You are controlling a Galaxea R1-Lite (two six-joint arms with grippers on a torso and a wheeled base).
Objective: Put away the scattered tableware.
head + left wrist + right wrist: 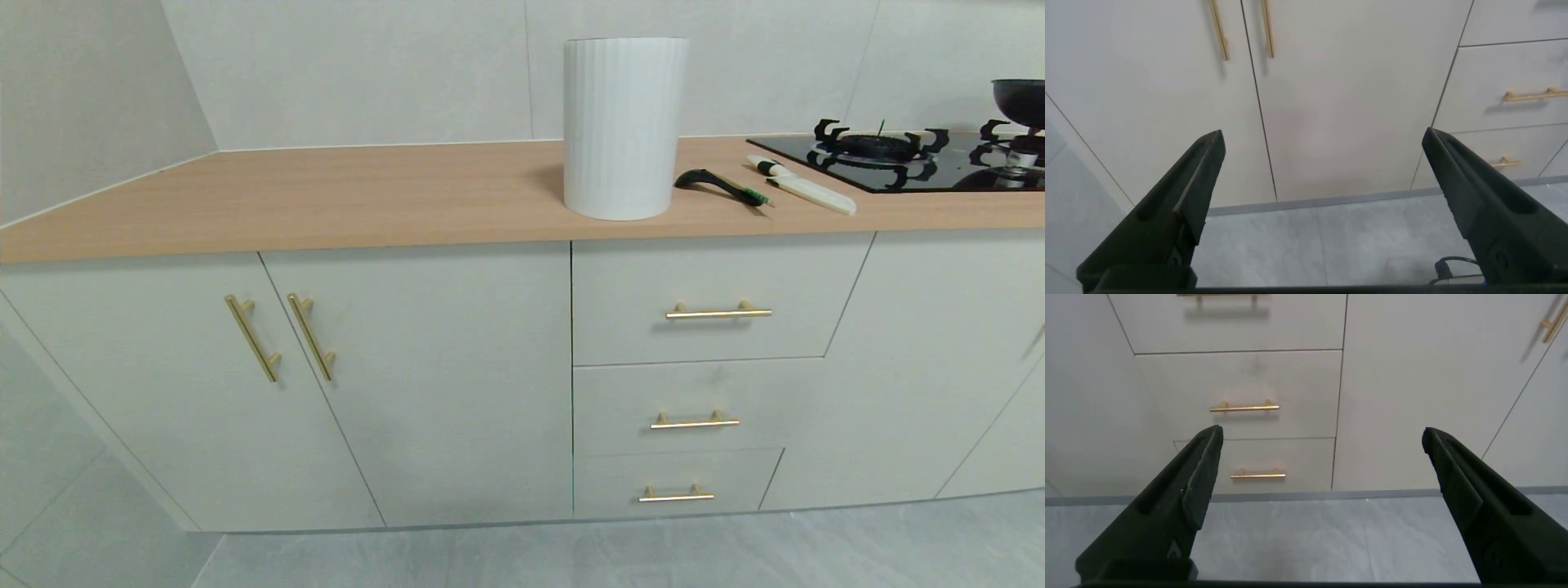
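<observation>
Jaws released on both arms, nothing held; the tableware lies on the worktop (367, 196), well above them.

I find the left jaws spread wide, low before the double cabinet doors (1347, 98), with the floor (1315, 245) beneath. The right jaws are equally spread, low before the lower drawers (1241, 384). Above both, a white ribbed canister (624, 126) stands upright on the worktop, over the drawer stack. Beside it, on the side toward the hob (898, 167), lie a black-handled utensil (718, 184) and a white knife (804, 186). The two lie close together and I cannot tell whether they touch. Neither touches the canister. What kind of utensil the black one is, I cannot tell. A dark pan (1019, 98) stands on the hob.
</observation>
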